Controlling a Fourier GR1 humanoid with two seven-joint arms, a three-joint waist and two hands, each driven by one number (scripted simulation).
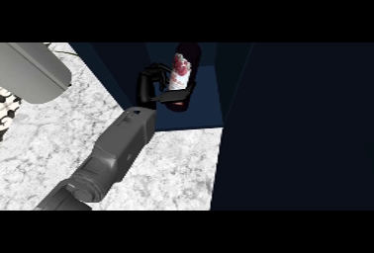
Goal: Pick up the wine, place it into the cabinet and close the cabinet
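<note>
The wine bottle, dark with a white label marked in red, is inside the dark blue cabinet, over its floor near the front. My left hand reaches into the opening from the lower left. Its fingers and thumb are curled round the bottle's label and lower body. I cannot tell whether the bottle's base rests on the cabinet floor. My right hand does not show.
A wide dark panel of the cabinet fills the right side. The white marble counter lies below and left of the opening. A large grey rounded body sits at the upper left, with a black-and-white patterned edge under it.
</note>
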